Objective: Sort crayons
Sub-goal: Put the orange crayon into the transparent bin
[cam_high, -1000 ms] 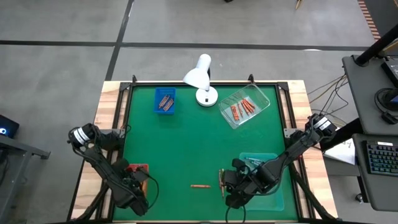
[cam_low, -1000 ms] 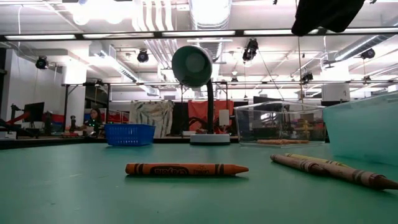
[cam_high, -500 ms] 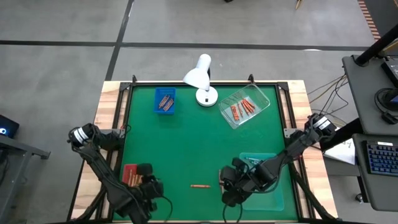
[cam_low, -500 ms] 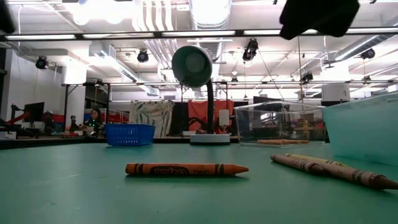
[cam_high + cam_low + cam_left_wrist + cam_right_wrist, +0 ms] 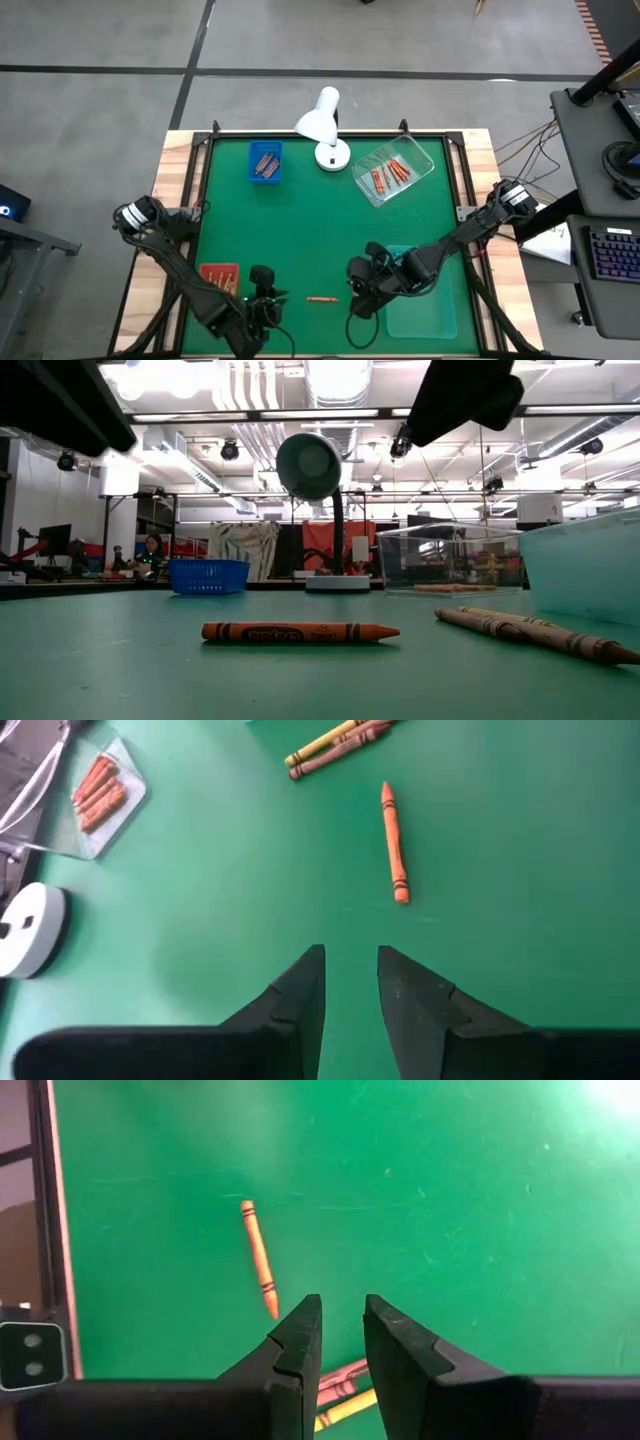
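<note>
One orange crayon lies flat on the green mat near the front edge. Two brownish crayons and a yellow one lie side by side just to its right. My left gripper hovers left of the orange crayon, open, with nothing between its fingers. My right gripper hovers right of the orange crayon, over the three crayons. It is also open, and nothing sits between its fingers.
A red tray sits front left and a teal tray front right. A blue tray and a clear tray at the back hold crayons. A white lamp stands at the back centre.
My left gripper has swung from over the red tray toward the table's right, nearing the orange crayon and turning as it went. The red tray now shows. My right gripper has drifted a little toward the table's left, over the three crayons. No crayon has moved.
</note>
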`<move>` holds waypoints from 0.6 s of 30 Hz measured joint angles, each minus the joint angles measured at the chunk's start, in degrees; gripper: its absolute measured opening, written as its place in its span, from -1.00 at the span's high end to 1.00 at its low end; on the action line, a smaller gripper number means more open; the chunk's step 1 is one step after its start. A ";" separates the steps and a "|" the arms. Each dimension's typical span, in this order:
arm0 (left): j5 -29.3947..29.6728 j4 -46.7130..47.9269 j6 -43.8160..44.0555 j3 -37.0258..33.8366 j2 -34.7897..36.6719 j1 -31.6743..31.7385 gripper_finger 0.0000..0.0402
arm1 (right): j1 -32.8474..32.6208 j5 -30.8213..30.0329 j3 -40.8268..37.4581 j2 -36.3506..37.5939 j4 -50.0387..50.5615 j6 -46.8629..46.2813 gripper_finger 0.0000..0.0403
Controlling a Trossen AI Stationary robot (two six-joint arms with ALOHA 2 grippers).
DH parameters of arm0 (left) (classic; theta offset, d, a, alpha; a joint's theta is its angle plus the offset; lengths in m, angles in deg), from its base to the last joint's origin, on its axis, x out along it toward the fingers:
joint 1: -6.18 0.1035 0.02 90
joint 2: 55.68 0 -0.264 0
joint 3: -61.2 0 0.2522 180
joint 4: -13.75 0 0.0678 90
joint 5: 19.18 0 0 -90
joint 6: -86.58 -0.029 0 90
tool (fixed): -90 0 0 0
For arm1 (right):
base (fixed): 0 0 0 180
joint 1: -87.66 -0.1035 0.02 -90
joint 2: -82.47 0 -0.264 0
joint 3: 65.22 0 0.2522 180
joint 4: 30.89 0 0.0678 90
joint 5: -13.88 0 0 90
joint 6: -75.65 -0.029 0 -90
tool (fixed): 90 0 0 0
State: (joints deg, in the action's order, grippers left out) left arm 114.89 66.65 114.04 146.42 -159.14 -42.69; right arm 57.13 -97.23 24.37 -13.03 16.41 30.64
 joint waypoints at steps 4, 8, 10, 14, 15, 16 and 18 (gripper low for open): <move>-0.02 -5.94 -2.68 -3.38 0.03 1.04 0.62 | 0.69 -1.30 -0.05 0.00 -1.04 3.13 0.66; 1.01 -8.28 -4.81 -5.11 0.43 1.57 0.62 | 1.31 -1.86 -0.09 -1.75 -5.64 8.80 0.66; 2.33 -8.82 -5.15 -5.68 1.02 1.63 0.62 | 1.55 -1.27 -0.09 -3.29 -8.79 12.20 0.66; 4.66 -9.57 -5.76 -6.76 3.09 1.78 0.62 | 1.71 -0.99 0.33 -6.33 -10.17 17.31 0.66; 4.91 -9.76 -6.15 -7.07 3.63 1.78 0.62 | 1.71 -1.02 0.79 -7.26 -10.29 18.02 0.66; 5.05 -10.50 -6.77 -7.37 4.23 1.78 0.62 | 1.71 -0.97 1.20 -8.10 -10.41 19.13 0.66; 5.51 -12.12 -8.20 -8.25 5.41 1.78 0.62 | 1.71 -1.01 2.50 -10.34 -10.15 20.26 0.66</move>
State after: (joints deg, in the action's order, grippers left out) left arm 120.40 54.53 105.85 138.17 -153.73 -40.91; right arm 58.84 -98.23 26.87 -23.37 6.26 50.90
